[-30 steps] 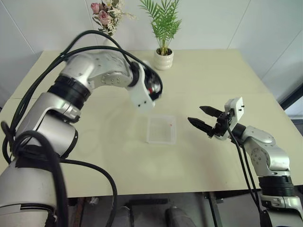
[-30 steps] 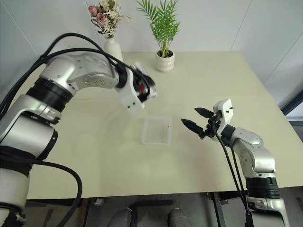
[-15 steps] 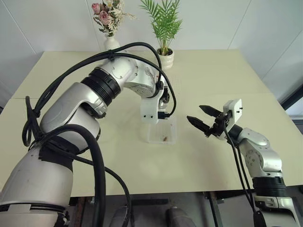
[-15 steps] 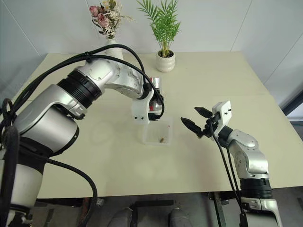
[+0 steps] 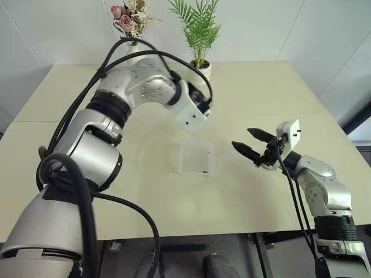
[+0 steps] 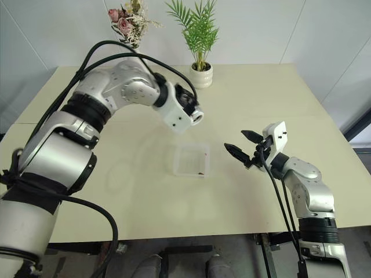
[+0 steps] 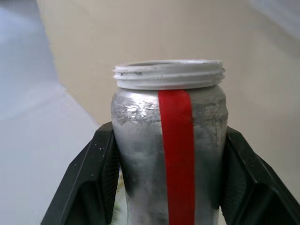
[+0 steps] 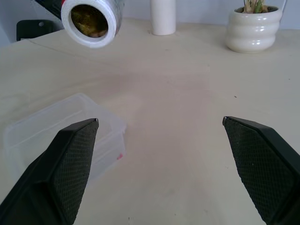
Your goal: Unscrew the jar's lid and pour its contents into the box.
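My left gripper is shut on the jar, a small silver-grey jar with a red stripe and a white threaded mouth. It hangs above and behind the box, its open mouth turned toward my right gripper. Brownish contents show inside the mouth, and a small dark bit lies in the clear shallow box near its front edge. To the right of the box, above the table, my right gripper stands open with nothing between its fingers. The lid is out of view.
At the table's far edge stand a white plant pot with a green palm and a white flower vase. The cream table stretches wide around the box. My left arm and its cables arch over the table's left half.
Half a second ago the jar was tipped low over the box; the left arm has since lifted it up and rolled it back. Dark bits now lie in the box. The right gripper kept still.
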